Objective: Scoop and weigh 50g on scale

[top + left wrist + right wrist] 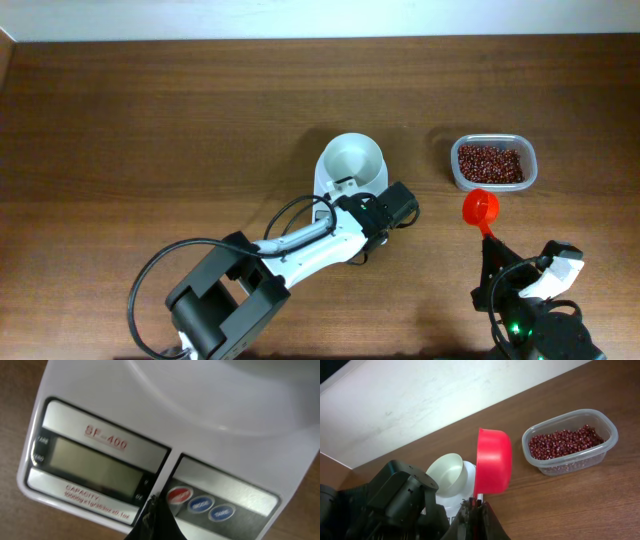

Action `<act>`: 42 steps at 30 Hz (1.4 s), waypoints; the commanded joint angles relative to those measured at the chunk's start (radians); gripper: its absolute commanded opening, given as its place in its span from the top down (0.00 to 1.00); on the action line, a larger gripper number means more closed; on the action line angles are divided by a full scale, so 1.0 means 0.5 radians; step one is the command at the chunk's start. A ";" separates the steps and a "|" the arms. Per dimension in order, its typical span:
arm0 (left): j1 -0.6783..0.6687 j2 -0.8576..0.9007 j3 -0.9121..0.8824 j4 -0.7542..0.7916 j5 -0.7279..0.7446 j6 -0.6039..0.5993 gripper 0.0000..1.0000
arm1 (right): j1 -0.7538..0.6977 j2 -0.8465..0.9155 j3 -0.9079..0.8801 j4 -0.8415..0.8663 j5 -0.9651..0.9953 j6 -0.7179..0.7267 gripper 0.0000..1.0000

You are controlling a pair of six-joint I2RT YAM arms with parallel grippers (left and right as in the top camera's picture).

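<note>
On scale (150,405) front, SF-400, CAPACITY, left pincer (155,504) closed empty, right pincer (476,506) clamping red scoop (495,462)

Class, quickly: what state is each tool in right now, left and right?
Left tool: shut, empty, tip at the scale's buttons.
Right tool: shut on the red scoop's handle.

The scale (150,420), bowl (352,158) on top, lies just before the left hand (154,510). The scoop (494,462) stands in the right hand (476,505); the tub (580,462) of beans (565,442) lies ahead, rightward.
</note>
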State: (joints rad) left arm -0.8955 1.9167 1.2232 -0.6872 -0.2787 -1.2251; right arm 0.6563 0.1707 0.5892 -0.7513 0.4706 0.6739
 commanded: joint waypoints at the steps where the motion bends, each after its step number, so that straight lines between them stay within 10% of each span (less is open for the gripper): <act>1: 0.002 -0.098 -0.021 -0.115 0.117 0.053 1.00 | 0.005 -0.015 0.036 0.015 0.032 -0.007 0.96; 9: 0.003 -0.702 -0.021 -0.349 -0.182 0.536 0.96 | 0.005 -0.015 0.036 0.217 0.339 -0.007 0.96; 11: 0.002 -0.827 -0.021 -0.393 -0.358 0.562 0.81 | 0.005 -0.014 0.036 0.286 0.430 -0.007 0.96; 16: 0.002 -1.032 -0.021 -0.560 -0.635 0.561 0.01 | 0.005 0.006 0.036 0.371 0.558 -0.007 0.96; 17: 0.002 -1.041 -0.021 -0.593 -0.650 0.561 0.01 | 0.005 0.020 0.036 0.385 0.574 -0.007 0.96; 27: 0.003 -1.041 -0.022 -0.626 -0.663 0.560 0.01 | 0.005 0.398 0.036 0.625 0.657 -0.008 0.96; 28: 0.002 -1.041 -0.022 -0.617 -0.626 0.555 0.76 | 0.005 0.499 0.036 0.718 0.656 -0.008 0.96; 29: 0.002 -1.034 -0.026 -0.596 -0.541 0.495 1.00 | 0.005 0.594 0.037 0.793 0.656 -0.008 0.96; 42: -0.179 -0.407 -0.026 -0.005 -0.278 0.484 1.00 | -0.136 0.774 0.116 1.097 0.681 -0.275 0.96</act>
State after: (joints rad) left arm -0.9703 1.6344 1.2106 -0.7101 -0.4236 -0.9726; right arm 0.6357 0.5583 0.5938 -0.2012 0.8040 0.6228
